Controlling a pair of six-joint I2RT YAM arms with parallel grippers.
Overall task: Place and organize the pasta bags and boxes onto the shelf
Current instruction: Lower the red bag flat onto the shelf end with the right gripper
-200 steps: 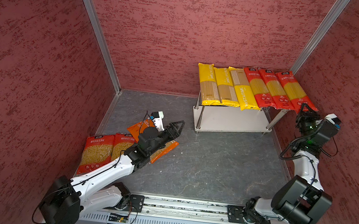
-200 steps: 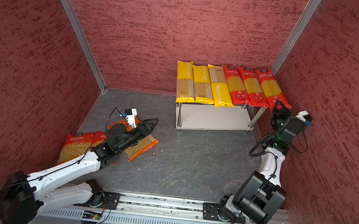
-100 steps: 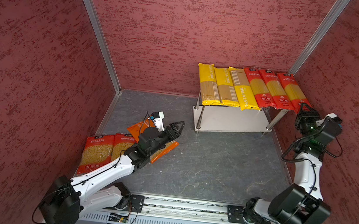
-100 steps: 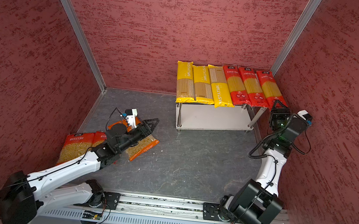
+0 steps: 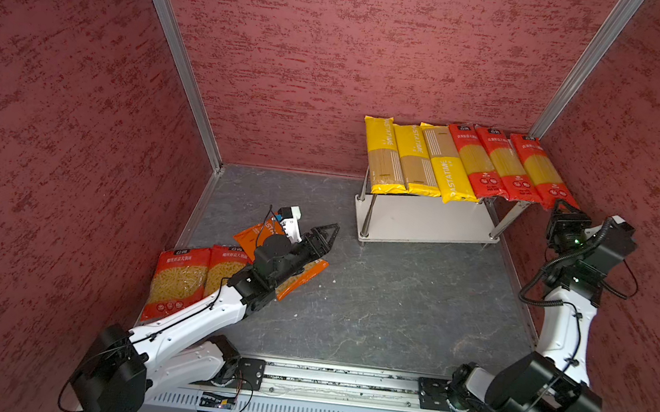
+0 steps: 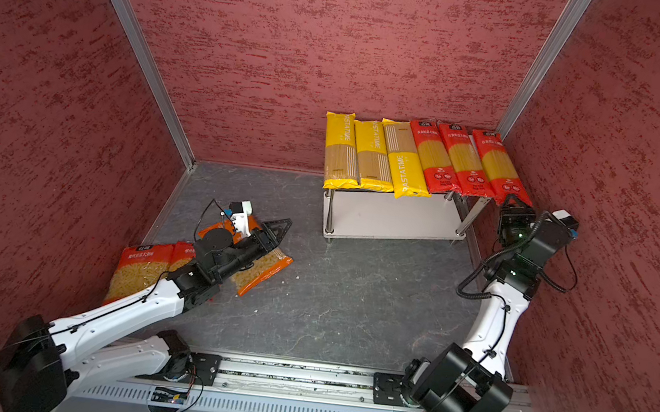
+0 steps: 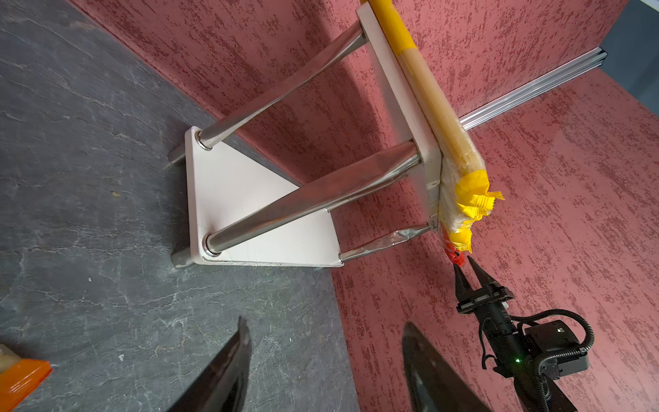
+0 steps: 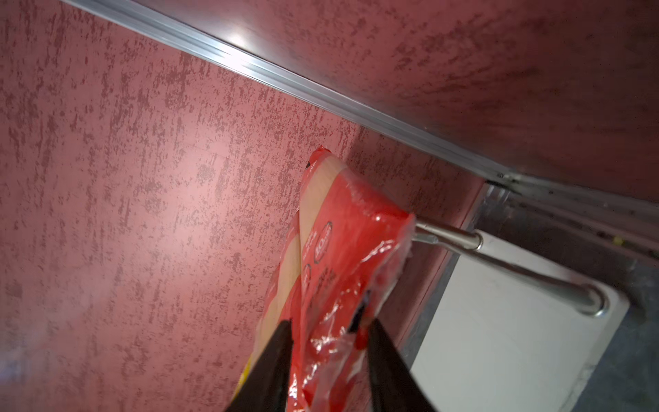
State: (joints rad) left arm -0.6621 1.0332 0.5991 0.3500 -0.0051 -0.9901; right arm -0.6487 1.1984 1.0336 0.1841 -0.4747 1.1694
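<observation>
Three yellow spaghetti packs and three red ones lie side by side on the shelf's top board, their near ends overhanging it. My right gripper is at the near end of the rightmost red spaghetti pack, with a finger pressed on each side of the crumpled plastic. The shelf's lower board is bare. Two wide red pasta bags and an orange bag lie on the floor at the left. My left gripper hovers open and empty above the orange bag.
Red walls close in the grey floor on three sides. The shelf stands in the far right corner, and my right arm is in front of it, alongside the right wall. A metal rail runs along the front edge.
My right gripper widened at the red pack's end, then narrowed onto it again, and its wrist shifted slightly. The left arm has not moved.
</observation>
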